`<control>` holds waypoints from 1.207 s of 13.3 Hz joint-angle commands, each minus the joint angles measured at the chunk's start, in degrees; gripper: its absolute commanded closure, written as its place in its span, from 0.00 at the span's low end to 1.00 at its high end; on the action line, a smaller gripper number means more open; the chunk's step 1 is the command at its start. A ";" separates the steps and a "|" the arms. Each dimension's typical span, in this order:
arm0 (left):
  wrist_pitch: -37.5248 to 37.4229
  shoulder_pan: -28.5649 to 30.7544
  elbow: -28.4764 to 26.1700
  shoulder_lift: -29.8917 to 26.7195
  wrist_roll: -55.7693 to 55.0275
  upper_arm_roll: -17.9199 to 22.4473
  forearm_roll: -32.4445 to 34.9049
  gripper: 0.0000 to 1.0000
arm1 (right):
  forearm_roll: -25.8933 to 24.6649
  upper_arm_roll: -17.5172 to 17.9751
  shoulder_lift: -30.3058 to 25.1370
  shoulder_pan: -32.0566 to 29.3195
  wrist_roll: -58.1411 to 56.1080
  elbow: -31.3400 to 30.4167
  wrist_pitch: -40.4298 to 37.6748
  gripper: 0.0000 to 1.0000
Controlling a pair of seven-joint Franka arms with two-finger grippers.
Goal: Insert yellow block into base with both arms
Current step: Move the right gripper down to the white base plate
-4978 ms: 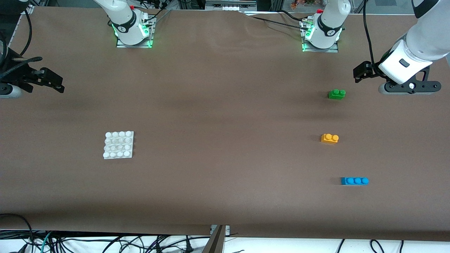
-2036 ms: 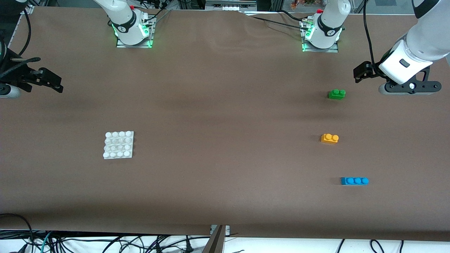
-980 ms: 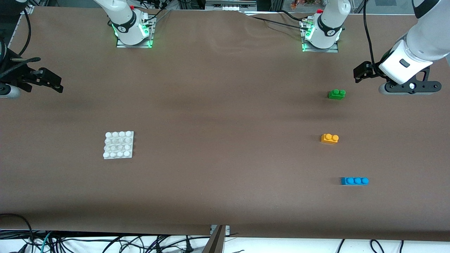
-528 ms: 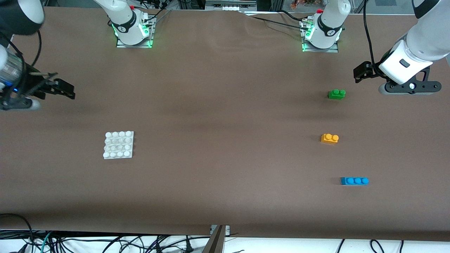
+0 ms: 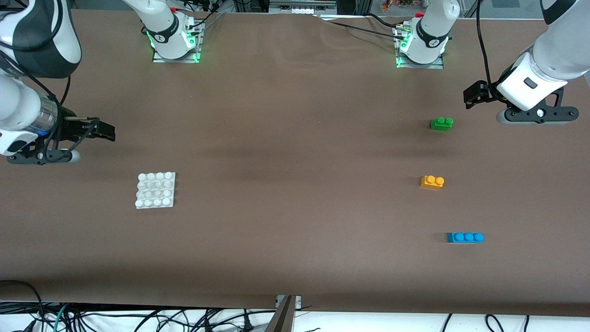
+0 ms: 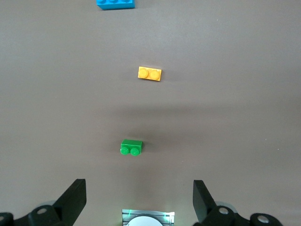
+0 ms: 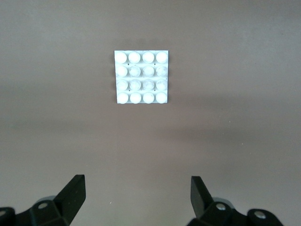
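Observation:
The yellow block (image 5: 432, 181) (image 6: 149, 74) lies studs up on the brown table toward the left arm's end. The white studded base (image 5: 156, 190) (image 7: 141, 76) lies flat toward the right arm's end. My left gripper (image 5: 474, 94) (image 6: 138, 188) hangs open and empty over bare table beside the green brick, well apart from the yellow block. My right gripper (image 5: 99, 131) (image 7: 137, 183) is open and empty too. It hangs over bare table short of the base.
A green two-stud brick (image 5: 441, 123) (image 6: 131, 147) lies farther from the front camera than the yellow block. A blue three-stud brick (image 5: 464, 237) (image 6: 115, 4) lies nearer. Both arm bases (image 5: 175, 44) (image 5: 420, 48) stand along the table's edge farthest from the front camera.
The right arm has swung in from the table's end toward the base, its gripper still open. The left arm and all the bricks have stayed put.

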 commanded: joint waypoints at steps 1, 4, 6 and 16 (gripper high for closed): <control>-1.32 0.35 1.80 0.80 0.19 -0.04 -1.53 0.00 | 0.01 -0.39 2.05 -1.95 -3.58 -0.73 3.61 0.01; -1.32 0.35 1.80 0.88 0.20 0.05 -1.62 0.00 | 0.28 -0.65 2.06 -2.49 -3.77 -9.41 15.81 0.01; -1.32 0.35 1.80 0.88 0.19 0.05 -1.62 0.00 | 0.71 -1.45 3.28 -2.49 -3.77 -14.34 23.80 0.01; -1.32 0.43 1.80 0.88 0.28 0.05 -1.62 0.00 | 5.73 -1.54 17.87 -4.34 -3.95 -17.88 49.58 0.01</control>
